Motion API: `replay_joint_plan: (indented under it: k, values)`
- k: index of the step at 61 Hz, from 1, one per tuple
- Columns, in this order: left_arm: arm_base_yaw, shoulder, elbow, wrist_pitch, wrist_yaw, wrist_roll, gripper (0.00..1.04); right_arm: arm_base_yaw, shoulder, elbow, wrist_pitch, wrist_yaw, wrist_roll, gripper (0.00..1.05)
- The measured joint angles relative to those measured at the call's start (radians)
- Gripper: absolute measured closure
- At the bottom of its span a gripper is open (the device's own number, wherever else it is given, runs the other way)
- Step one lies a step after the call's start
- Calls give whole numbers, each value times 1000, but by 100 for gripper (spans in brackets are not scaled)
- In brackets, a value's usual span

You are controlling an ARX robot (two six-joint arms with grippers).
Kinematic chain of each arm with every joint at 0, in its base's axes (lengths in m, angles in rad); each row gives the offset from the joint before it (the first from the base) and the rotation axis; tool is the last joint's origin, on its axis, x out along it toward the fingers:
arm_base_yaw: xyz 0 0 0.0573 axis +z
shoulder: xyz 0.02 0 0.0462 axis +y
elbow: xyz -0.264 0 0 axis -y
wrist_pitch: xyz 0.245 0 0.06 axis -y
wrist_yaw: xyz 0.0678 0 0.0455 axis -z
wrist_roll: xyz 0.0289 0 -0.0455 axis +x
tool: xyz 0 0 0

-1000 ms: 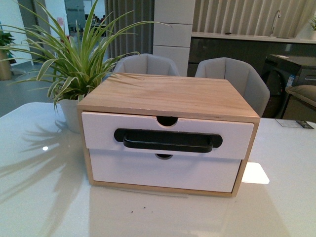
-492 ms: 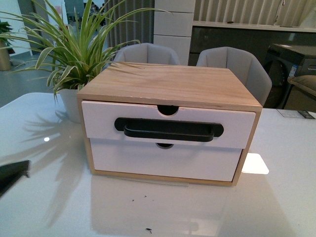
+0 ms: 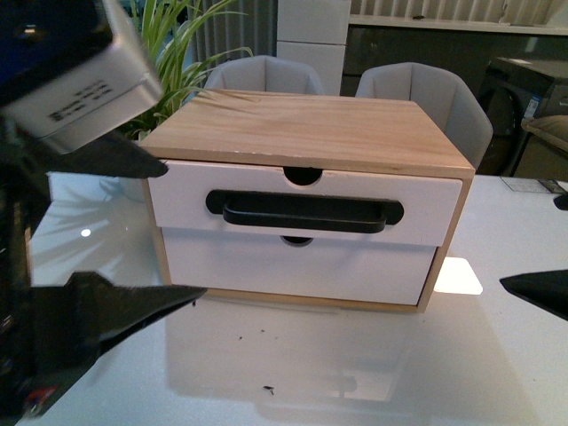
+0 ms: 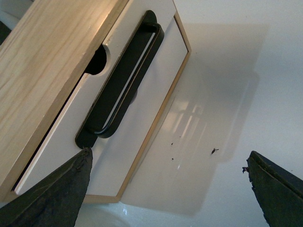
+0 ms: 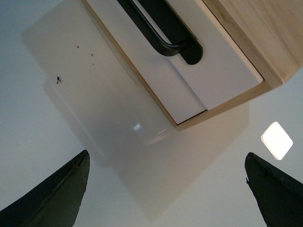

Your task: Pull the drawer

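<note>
A wooden cabinet point(image 3: 311, 129) stands on the white table. Its top drawer point(image 3: 426, 209) has a white front, a semicircular notch and a long black bar handle point(image 3: 304, 213); the front sits slightly forward of the drawer below. My left gripper point(image 3: 182, 231) is open in front of the cabinet's left corner, apart from the handle. In the left wrist view the handle point(image 4: 124, 82) lies beyond the open left gripper point(image 4: 169, 153). My right gripper point(image 3: 528, 242) is open at the right edge, clear of the cabinet. The right wrist view shows the handle's end point(image 5: 161, 33) beyond the open right gripper point(image 5: 166, 155).
Below the top drawer is a plain white drawer front point(image 3: 297, 271) without a handle. A potted plant point(image 3: 177, 44) stands behind the cabinet's left side. Two grey chairs point(image 3: 262, 75) are past the table. Small dark specks point(image 3: 266, 389) lie on the table point(image 3: 355, 373).
Both grippers have come into the front view: the left arm now fills the left side, and the right fingers show at the right edge. The view has tilted down slightly. The drawer has not moved.
</note>
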State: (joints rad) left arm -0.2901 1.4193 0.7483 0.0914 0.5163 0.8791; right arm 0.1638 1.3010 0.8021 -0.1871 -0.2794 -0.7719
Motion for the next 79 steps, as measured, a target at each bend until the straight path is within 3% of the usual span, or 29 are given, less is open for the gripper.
replay_joint_plan:
  k: [28,79]
  values:
    - [-43,335,341,-267,-77,251,7,71,234,219,-108,-50,-194,9]
    - [-18,530,546,-327,-82,253,7,128,472,401,-31,-117,-169,9]
